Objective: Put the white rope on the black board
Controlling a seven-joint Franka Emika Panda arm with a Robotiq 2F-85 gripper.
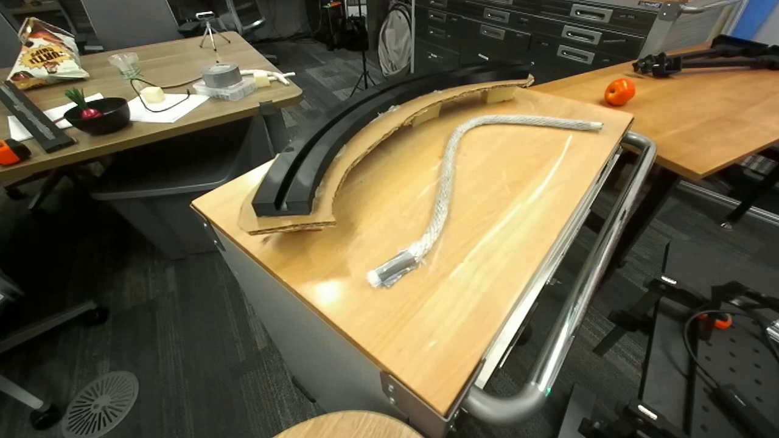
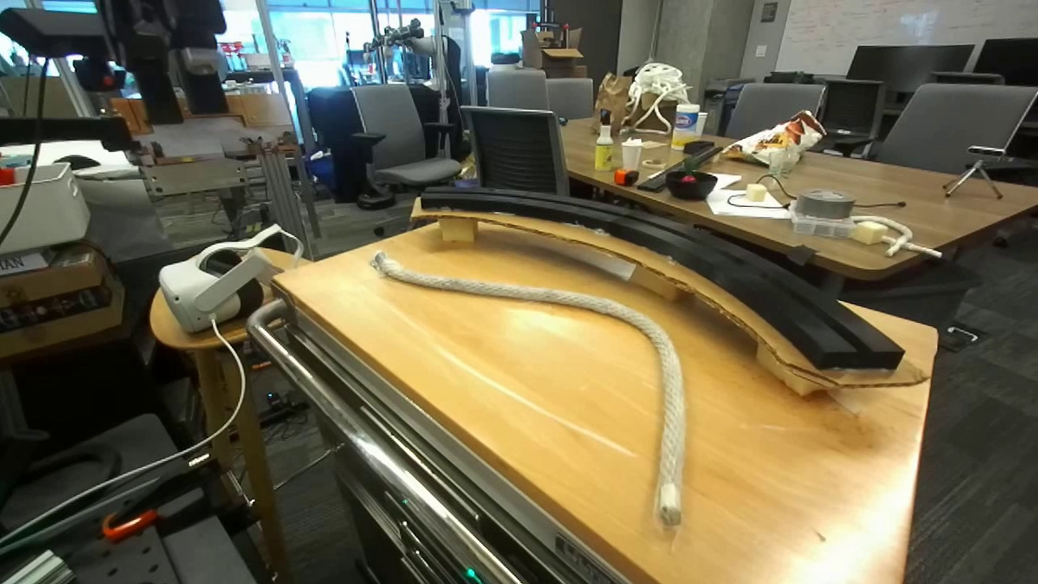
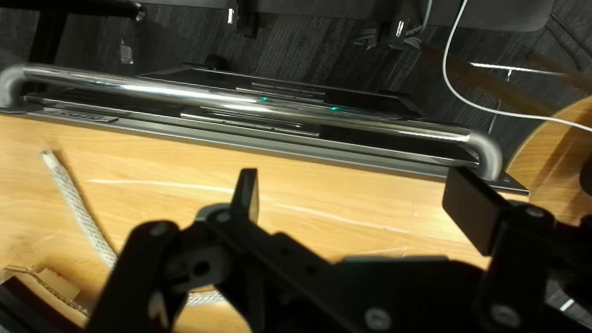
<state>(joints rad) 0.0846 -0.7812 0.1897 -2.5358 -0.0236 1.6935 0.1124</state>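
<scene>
The white rope (image 1: 447, 173) lies in a bent S-like curve on the light-wood cart top in both exterior views (image 2: 568, 298). One end is wrapped in clear and grey tape. The black board (image 1: 365, 120) is a grooved arc on cardboard, raised on small blocks along the far side of the top; it also shows in an exterior view (image 2: 705, 251). In the wrist view my gripper (image 3: 360, 199) is open and empty above the cart top. The rope (image 3: 83, 212) runs at the left there and is partly hidden by the gripper. A corner of the board (image 3: 18, 305) shows lower left.
A chrome handle (image 1: 584, 304) runs along the cart's edge, also in the wrist view (image 3: 185, 95). A round stool (image 2: 182, 328) with a white headset (image 2: 215, 284) stands beside the cart. A brown table (image 1: 243, 55) with several items stands behind the board. A tomato (image 1: 619, 92) sits on another table.
</scene>
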